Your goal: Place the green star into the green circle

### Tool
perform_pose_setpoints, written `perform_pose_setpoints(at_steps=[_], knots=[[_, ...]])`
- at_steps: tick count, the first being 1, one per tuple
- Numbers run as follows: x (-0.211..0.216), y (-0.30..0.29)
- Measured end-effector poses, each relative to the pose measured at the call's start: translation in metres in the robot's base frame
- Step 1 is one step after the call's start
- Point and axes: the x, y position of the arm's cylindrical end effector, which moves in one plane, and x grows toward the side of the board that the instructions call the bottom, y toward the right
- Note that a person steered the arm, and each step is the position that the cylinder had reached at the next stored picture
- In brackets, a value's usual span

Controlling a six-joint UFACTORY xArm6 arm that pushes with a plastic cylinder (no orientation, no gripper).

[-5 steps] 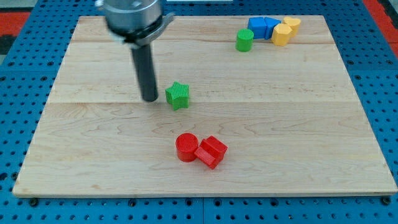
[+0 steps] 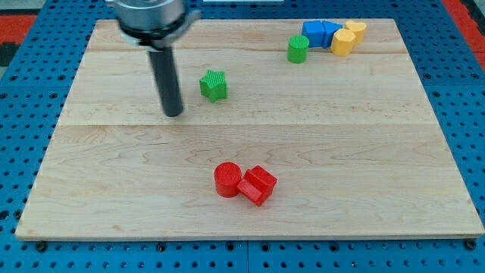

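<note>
So the green star [image 2: 214, 85] is sitting on the wooden board [image 2: 341, 152], up in the top half, a bit left of centre. The green circle [image 2: 298, 48] is waiting well off to its upper right, right beside a clump of blue blocks [image 2: 320, 33] and yellow blocks [image 2: 348, 38]. My tip [image 2: 173, 114] is resting near the star, down and to its left, not touching it. No pincer here, it's just a plain rod. A red circle [image 2: 226, 180] and another red block [image 2: 258, 184] are touching each other lower down. No writing or labels that I can spot anywhere.
</note>
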Motion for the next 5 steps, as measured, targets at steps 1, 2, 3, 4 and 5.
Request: perform_pose_setpoints(at_steps=[1, 2, 3, 4, 5], knots=[[-0.051, 0.063], [-0.112, 0.124], [-0.134, 0.182], [-0.112, 0.162], [-0.062, 0.126]])
